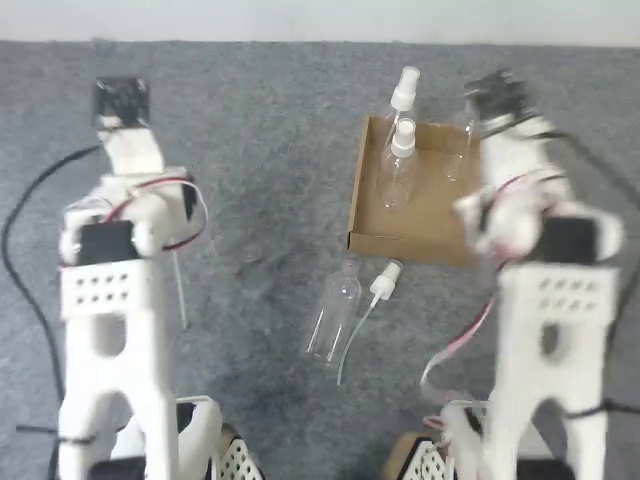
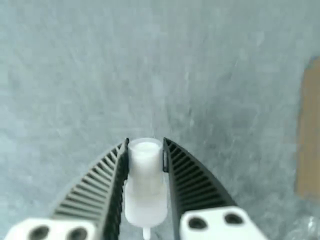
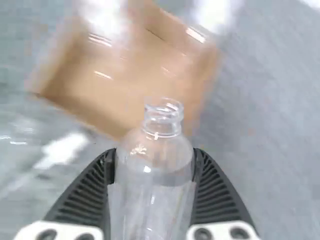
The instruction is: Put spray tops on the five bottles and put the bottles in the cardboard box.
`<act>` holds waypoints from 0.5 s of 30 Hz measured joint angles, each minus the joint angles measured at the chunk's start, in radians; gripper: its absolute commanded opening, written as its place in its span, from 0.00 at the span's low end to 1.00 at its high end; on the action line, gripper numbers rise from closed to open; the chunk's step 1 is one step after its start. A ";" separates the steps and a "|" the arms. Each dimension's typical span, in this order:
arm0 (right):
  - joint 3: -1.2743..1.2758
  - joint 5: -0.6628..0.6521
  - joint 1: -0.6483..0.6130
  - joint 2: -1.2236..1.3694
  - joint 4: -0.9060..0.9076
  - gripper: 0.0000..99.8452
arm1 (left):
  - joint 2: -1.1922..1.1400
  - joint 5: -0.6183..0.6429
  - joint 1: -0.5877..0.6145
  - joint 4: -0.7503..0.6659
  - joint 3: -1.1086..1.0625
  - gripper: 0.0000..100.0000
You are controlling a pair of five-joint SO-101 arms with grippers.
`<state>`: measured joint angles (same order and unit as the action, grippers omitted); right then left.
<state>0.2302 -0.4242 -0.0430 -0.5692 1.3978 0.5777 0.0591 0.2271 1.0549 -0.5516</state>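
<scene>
Spray top (image 2: 145,170) sits clamped between the fingers of your left gripper (image 2: 145,148), its head level with the tips; your right gripper (image 3: 154,155) is closed on an open-necked bottle (image 3: 152,185), neck poking past the fingertips toward the cardboard box (image 3: 125,85); another uncapped bottle (image 1: 333,310) lies on the table (image 1: 250,150) just beside the box.

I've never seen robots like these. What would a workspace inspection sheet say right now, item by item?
Surface: grey carpet-like table.
Job's things: cardboard box holding two topped bottles; bare bottle and loose spray top lying near it.
Clutter: nothing seen.
Grippers: left gripper shut on a spray top; right gripper shut on an open bottle at the box.
Cables: black cable by the left arm; red wires on both arms.
Surroundings: pale wall strip behind.
</scene>
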 measured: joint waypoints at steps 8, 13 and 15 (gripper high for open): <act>0.298 0.169 -0.540 -0.192 -0.249 0.01 | 0.261 -0.002 0.005 0.242 0.258 0.01; 0.446 0.218 -0.718 -0.195 -0.446 0.01 | 0.345 -0.002 0.005 0.316 0.350 0.01; 0.488 0.218 -0.756 -0.195 -0.489 0.01 | 0.356 -0.002 0.005 0.321 0.370 0.01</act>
<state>0.7181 -0.2064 -0.7994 -0.7641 0.9083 0.9337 0.0575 0.2317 1.3755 -0.1818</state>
